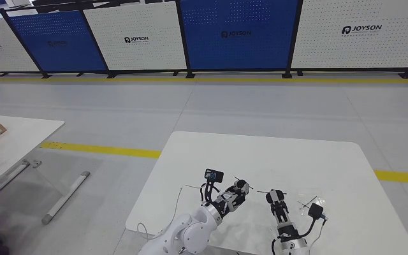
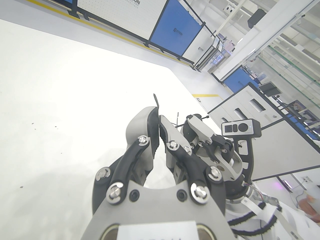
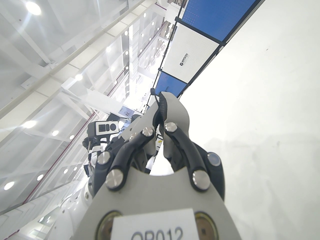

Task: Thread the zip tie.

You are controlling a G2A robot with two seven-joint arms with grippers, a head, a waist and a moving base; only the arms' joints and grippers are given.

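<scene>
Black, 2 held | left fingers [image 2: 143, 122] pinch zip tie [image 2: 156, 100] | right fingers [image 3: 178, 112] pinch another zip tie [image 3: 153, 92]

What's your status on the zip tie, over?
Left gripper shut on zip tie, strap end protruding. Right gripper likewise, head end protruding. Grippers apart above white table; not threaded, path unobstructed.

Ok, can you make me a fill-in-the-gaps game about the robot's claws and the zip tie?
1. The left claw is pinching a thin zip tie that is ____ in colour.
2. The right claw is ____, not open, on its bit of zip tie.
3. Both claws are above a table whose top is ____.
Missing words: black; shut; white.
</scene>
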